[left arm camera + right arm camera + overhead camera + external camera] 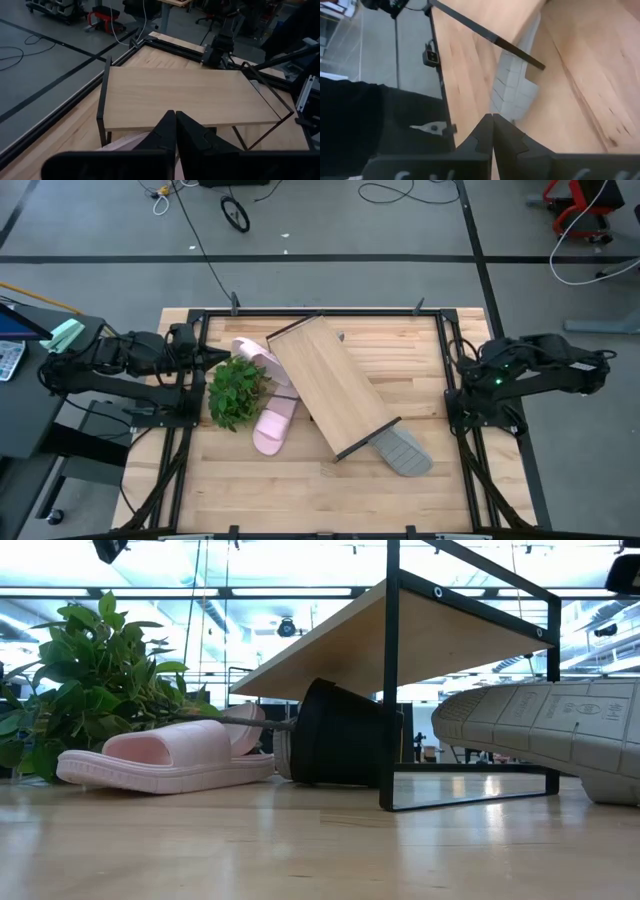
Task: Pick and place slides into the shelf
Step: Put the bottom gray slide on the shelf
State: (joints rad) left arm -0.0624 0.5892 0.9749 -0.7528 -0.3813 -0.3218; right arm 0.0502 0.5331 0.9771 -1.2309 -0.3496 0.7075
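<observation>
A green plant in a dark pot sits against the shelf, which lies diagonally mid-table with two pink slides at its left side and a grey slide poking out beneath its near end. The left gripper and the right gripper, both with fingers pressed together and empty, wait at the table's left and right edges, well apart from every slide. Bare tabletop lies open along the near side.

The shelf lies diagonally across the table, blocking its middle. Under the shelf, a black pot fills the gap. Beside the shelf, a plant and pink slides crowd one side; a grey slide pokes out at its near end. Bare wood lies front of the shelf.
</observation>
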